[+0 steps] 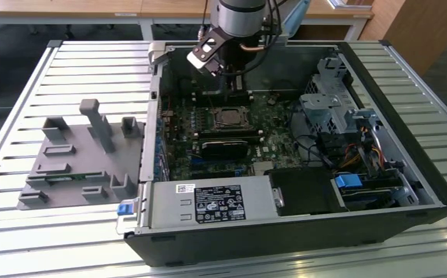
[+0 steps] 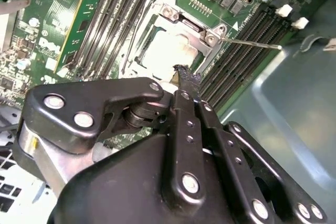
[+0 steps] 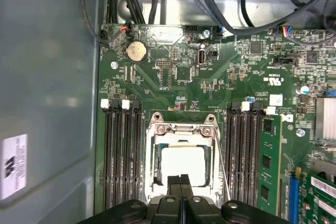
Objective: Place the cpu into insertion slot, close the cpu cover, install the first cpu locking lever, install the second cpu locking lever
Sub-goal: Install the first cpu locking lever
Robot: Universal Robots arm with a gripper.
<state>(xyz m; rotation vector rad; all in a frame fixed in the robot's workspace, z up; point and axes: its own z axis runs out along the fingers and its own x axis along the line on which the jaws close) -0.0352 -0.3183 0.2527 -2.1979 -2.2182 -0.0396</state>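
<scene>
Here, the gripper [image 3: 181,179] hangs over the cpu [image 3: 181,162], its fingers pressed together with nothing between them.
The cpu lies in the insertion slot [image 3: 148,171] on the green motherboard [image 3: 173,77], the cpu cover [image 3: 181,128] folded down around it; a thin lever [image 2: 252,43] sticks out beside the cover.

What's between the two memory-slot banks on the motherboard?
The silvery cpu cover framing the pale cpu; this shows in the first wrist view.

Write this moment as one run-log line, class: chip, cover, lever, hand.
cpu cover: down over cpu | hand: shut, at cover's edge | locking lever: rod angled outward, looks unlatched
</scene>
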